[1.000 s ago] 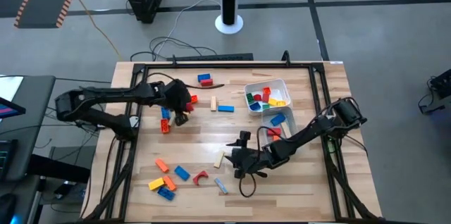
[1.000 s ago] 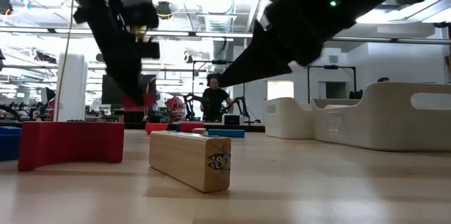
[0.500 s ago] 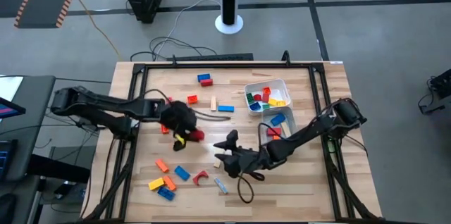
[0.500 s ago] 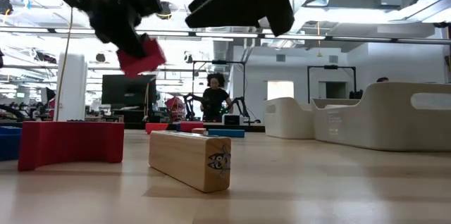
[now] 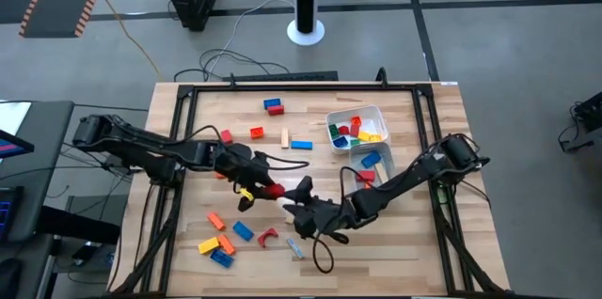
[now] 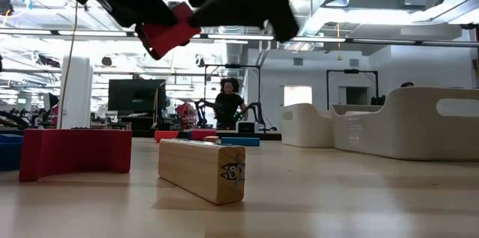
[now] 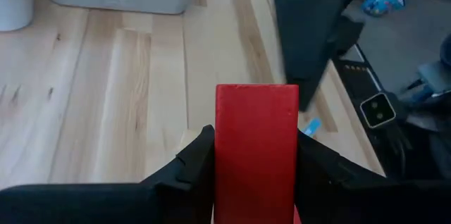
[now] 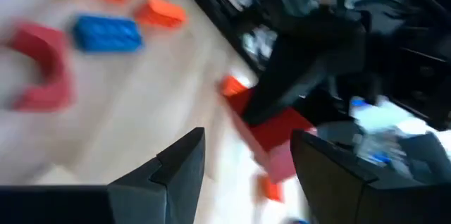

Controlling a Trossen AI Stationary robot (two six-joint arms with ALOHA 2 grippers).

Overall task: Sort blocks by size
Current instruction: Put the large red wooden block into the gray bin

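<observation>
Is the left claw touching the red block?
Touching. The left wrist view shows the left claw with both fingers pressed against the red block's sides.

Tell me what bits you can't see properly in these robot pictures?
- Right wrist view: motion blur smears the loose blocks.
- Low view: the picture's top edge cuts off both arms.
- High view: white tub's blocks are too small to size.
- Left wrist view: left gripper fingers hide the red block's sides.

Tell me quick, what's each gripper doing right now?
Left gripper: closed on a red block, held above the table.
Right gripper: open, holding nothing, close by the left one.
</observation>
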